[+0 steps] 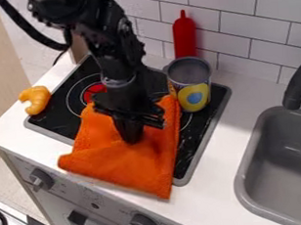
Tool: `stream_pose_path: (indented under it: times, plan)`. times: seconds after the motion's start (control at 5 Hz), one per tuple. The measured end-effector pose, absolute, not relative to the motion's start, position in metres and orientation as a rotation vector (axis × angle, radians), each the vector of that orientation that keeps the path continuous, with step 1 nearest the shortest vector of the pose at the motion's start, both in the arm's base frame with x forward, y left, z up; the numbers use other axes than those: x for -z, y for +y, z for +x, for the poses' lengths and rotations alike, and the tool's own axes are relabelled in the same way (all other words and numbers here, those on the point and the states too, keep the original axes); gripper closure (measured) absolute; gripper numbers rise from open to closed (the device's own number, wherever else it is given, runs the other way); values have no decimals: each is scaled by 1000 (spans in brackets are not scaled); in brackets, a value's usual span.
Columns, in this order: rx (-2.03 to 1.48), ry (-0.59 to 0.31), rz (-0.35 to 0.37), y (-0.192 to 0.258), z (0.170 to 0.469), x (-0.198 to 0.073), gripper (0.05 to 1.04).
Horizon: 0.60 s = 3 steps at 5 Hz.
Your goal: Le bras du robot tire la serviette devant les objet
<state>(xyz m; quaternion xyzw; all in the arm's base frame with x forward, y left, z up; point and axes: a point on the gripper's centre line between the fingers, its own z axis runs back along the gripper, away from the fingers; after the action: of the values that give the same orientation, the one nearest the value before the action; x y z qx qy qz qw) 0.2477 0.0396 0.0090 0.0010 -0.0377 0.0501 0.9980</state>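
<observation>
white stove counter (214, 178) with towel (141, 169), croissant (36, 99), cup (194, 94), bottle (185, 37)

Behind the tool (132, 135) is a white tile wall (248, 30). Near the tool is a white tabletop (215, 188), with a big grey sink (285, 167) off to one side.

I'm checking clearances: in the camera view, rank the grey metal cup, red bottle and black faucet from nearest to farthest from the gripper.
1. Grey cup, back right of stove
2. Red bottle, behind the cup
3. Black faucet, right edge
</observation>
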Motion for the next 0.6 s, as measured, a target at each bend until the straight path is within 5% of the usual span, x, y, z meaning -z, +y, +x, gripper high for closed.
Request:
stream_pose_path:
  times: [0.6]
  plan:
    - [-77,3,-97,50,243,-62,1031]
